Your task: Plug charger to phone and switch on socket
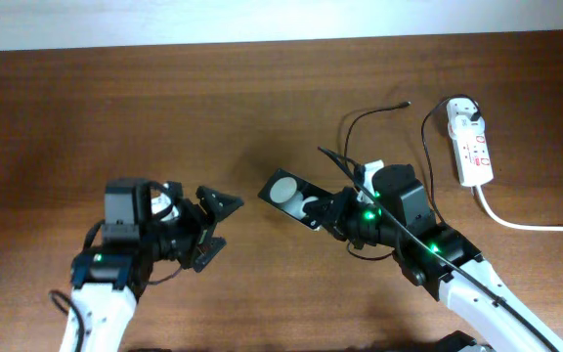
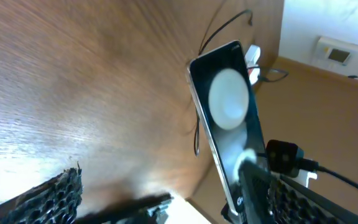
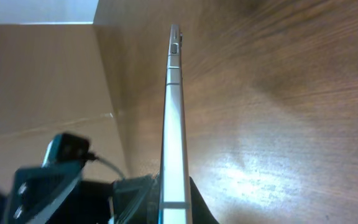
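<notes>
Right fingers [image 1: 332,216] clamp the phone [image 1: 286,190]; left fingers [image 1: 219,202] apart; charger [image 1: 371,111] loops behind by socket [image 1: 471,147]

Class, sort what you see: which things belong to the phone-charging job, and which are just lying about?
Job: phone, held in the right gripper; charger; socket.
Just there: table; wall plate.

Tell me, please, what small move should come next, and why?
Probably ease the open left gripper onto the phone's free end. The right gripper holds the other end, and the charger's plug lies on the right side, so that arm should be freed.
</notes>
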